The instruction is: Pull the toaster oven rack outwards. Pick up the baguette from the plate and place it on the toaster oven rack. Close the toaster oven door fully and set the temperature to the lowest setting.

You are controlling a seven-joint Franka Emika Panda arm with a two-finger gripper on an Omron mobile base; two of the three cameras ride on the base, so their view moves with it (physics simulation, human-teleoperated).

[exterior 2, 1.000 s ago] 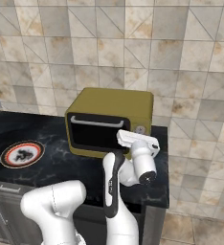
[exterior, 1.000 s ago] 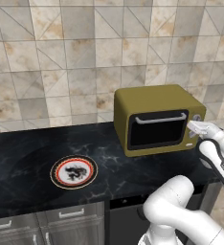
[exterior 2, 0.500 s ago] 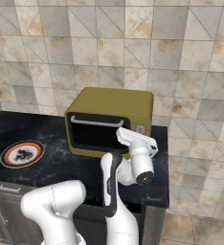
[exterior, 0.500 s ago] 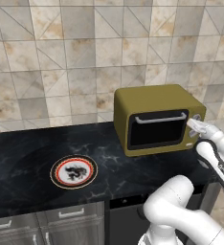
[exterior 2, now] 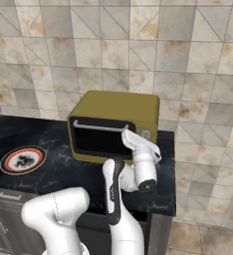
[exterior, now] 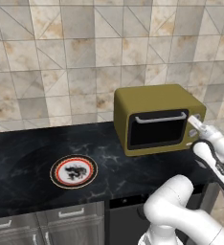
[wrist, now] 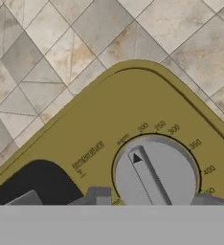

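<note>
Gripper (wrist: 147,201) has crept closer to the round grey temperature knob (wrist: 155,173), fingers straddling it, not clamped; off-centre closure risks slipping.

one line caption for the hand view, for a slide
Temperature knob on the toaster oven seen close up, pointer near warm.

Both base views look down from behind, sharing the boxy olive-yellow toaster oven (exterior: 157,117) on the black marble bench (exterior: 28,158); the hand view sits close against its round grey temperature knob (wrist: 154,174), just beyond the jaws.

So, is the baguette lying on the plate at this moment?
No, the plate on the black counter shows only its dark drawing in the white centre, with no bread on it.
</note>
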